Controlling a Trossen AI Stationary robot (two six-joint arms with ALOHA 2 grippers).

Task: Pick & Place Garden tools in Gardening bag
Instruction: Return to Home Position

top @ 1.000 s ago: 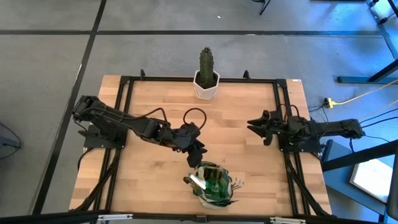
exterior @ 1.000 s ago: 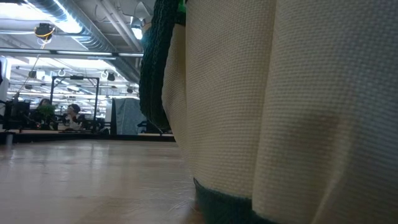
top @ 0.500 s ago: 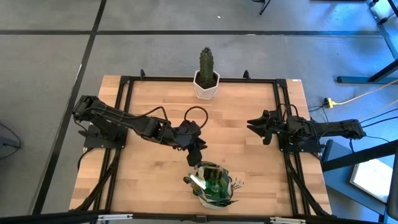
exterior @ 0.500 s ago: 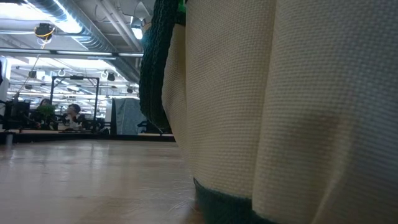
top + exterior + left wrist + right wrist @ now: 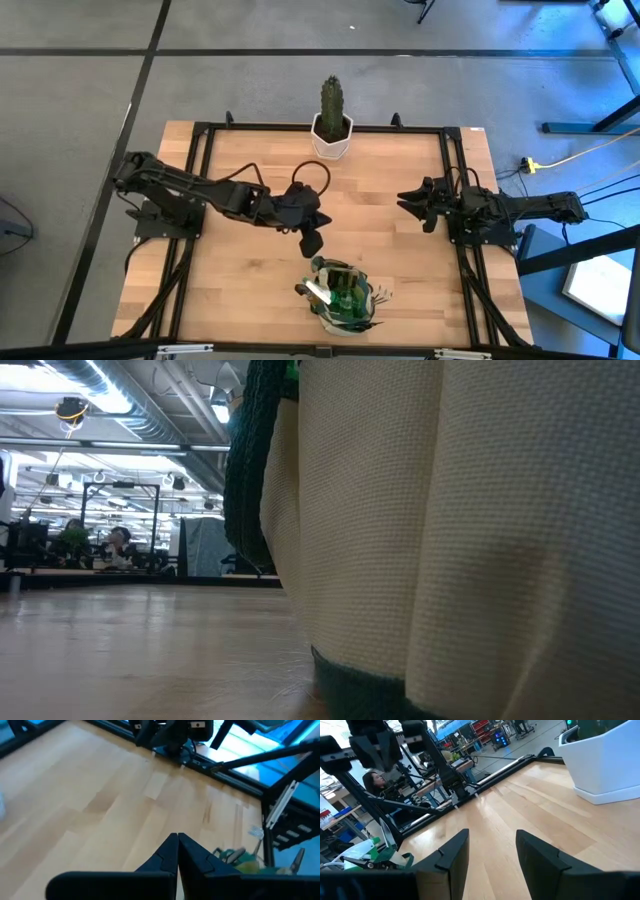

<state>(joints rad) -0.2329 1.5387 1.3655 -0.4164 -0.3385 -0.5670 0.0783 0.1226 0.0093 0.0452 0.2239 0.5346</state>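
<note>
With its two dark fingers pressed flat together on nothing, the left gripper (image 5: 311, 242) hangs over the middle of the pale wooden plank table (image 5: 240, 290). It is just behind the small olive-green and tan fabric gardening bag (image 5: 328, 322) and clear of it. Past that wrist, the fingers (image 5: 167, 856) meet in one thin seam above bare boards.

The bag stands upright near the table's front edge, a little right of centre, with its mouth facing the ceiling. The garden tools (image 5: 340, 292) stand on end inside it, their long axes running up and down, so from above they read as a tight cluster of ends. A white spray-bottle head points toward the left arm's side, and there is green among them, though I cannot tell the other tools apart.

From table height, the bag's tan woven wall (image 5: 450, 540) fills most of the scene, with a dark green band along its foot and a dark strap at its upper edge.

Over by the right side, the right gripper (image 5: 412, 207) waits with its fingers partly open and empty, pointing toward the table's centre. A green cactus in a white faceted pot (image 5: 332, 135) sits at the far edge.
</note>
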